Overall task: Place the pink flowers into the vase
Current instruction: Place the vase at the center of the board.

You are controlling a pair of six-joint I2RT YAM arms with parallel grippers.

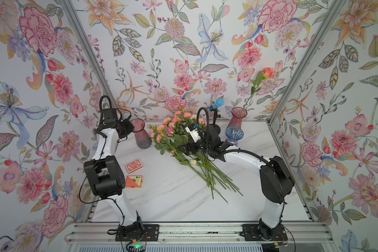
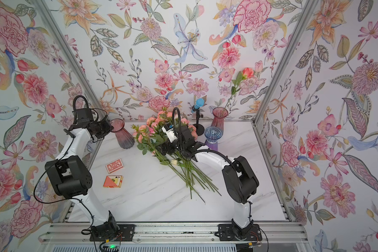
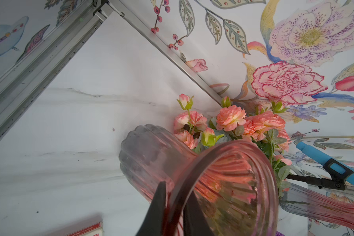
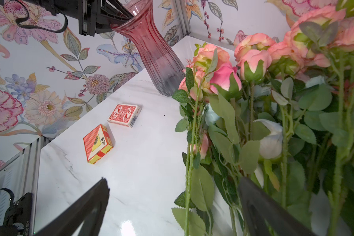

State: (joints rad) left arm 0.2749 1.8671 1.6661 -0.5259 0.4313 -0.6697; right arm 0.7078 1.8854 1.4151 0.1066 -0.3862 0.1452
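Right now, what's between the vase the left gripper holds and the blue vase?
The heads of the pink flowers, with the right arm's wrist over them; both top views show it.

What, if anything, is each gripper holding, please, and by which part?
The left gripper pinches the pink vase by its rim; the right gripper is open, holding nothing.

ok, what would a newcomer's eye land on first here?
The bunch of pink flowers lying in the middle of the table, with the right arm holding open jaws over its stems. At back left, the left arm has its jaws shut on the rim of a pink vase. Loud floral wallpaper on every wall.
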